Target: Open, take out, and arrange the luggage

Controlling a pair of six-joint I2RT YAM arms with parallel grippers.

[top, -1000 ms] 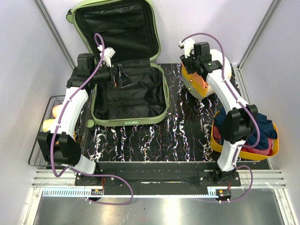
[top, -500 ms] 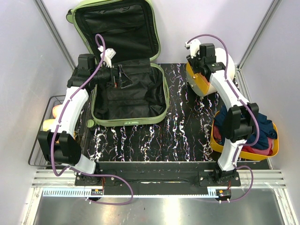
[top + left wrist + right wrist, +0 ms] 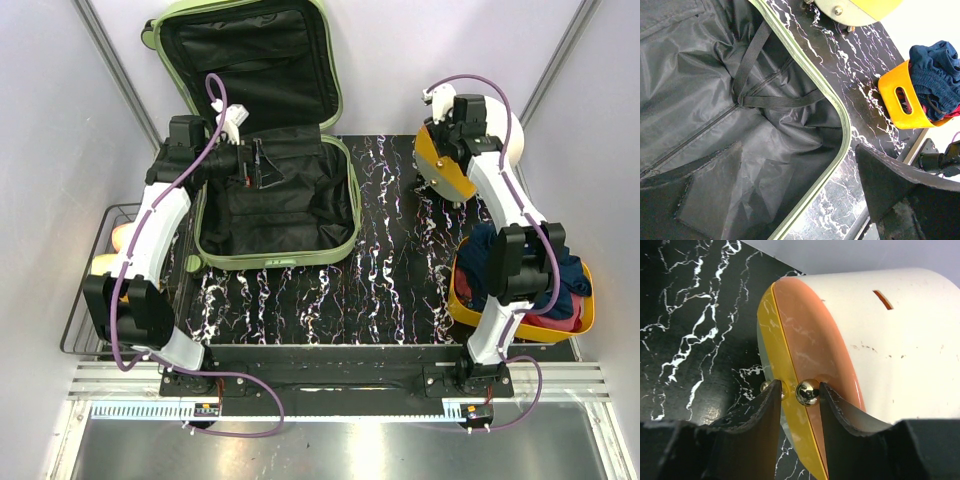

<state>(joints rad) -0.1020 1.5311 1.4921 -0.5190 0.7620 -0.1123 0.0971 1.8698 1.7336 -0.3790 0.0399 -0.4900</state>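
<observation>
The pale-green luggage [image 3: 280, 258] lies open at the back left, its lid propped against the wall and its black lining bare. It also shows in the left wrist view [image 3: 840, 111]. My left gripper [image 3: 255, 165] is open and empty, hovering over the lining of the lower half [image 3: 800, 195]. My right gripper [image 3: 452, 150] is shut on the gold ball clasp [image 3: 807, 392] of a round cream and yellow-orange case [image 3: 440, 168], holding it tilted at the back right. The case fills the right wrist view [image 3: 880, 340].
A yellow-orange tray [image 3: 584, 310] with blue and red clothes stands at the right edge and shows in the left wrist view [image 3: 894, 95]. A black wire basket [image 3: 88, 300] with pale items hangs at the left. Black straps [image 3: 747, 65] cross the lining.
My right gripper has carried the round case to the right, away from the luggage. The left arm has barely moved.
</observation>
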